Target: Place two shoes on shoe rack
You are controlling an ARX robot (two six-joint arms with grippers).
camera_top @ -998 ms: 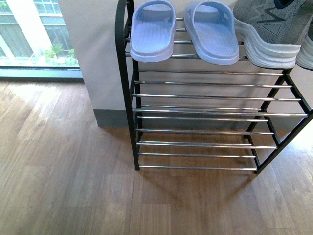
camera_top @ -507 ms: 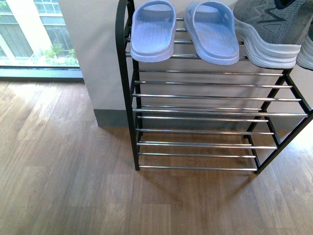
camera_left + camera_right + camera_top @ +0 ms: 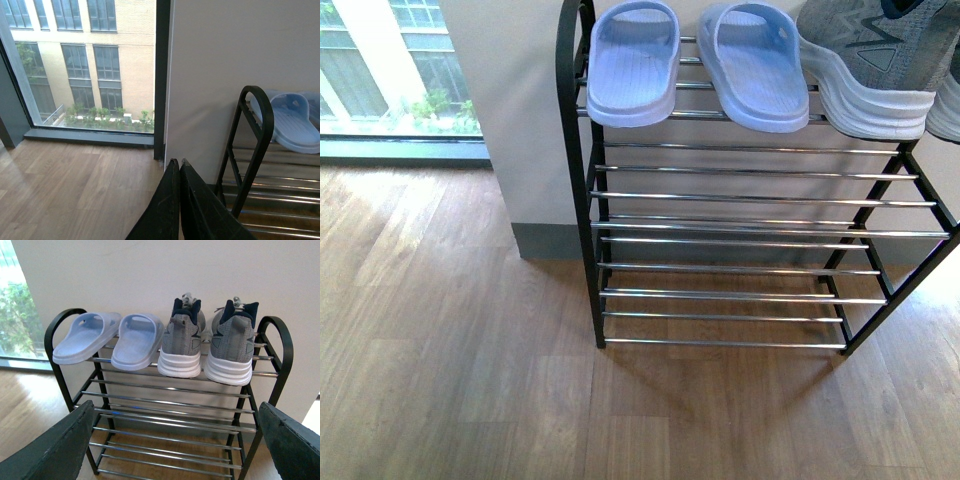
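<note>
The shoe rack (image 3: 750,232) stands against the wall, black uprights with chrome bars. On its top shelf rest two pale blue slides (image 3: 633,62) (image 3: 757,66) and two grey sneakers (image 3: 182,340) (image 3: 232,343) with white soles, heels facing outward. The front view shows only the left sneaker (image 3: 870,60) and an edge of the other; neither arm shows there. My right gripper (image 3: 175,445) is open and empty, held back from the rack facing its lower shelves. My left gripper (image 3: 178,162) is shut on nothing, off the rack's left end (image 3: 255,145), well back from the slide (image 3: 295,122).
Wood floor (image 3: 450,350) spreads in front of and left of the rack. A floor-level window (image 3: 390,75) with a dark sill lies at the far left, beside the white wall corner (image 3: 167,100). The rack's lower shelves (image 3: 170,425) hold nothing.
</note>
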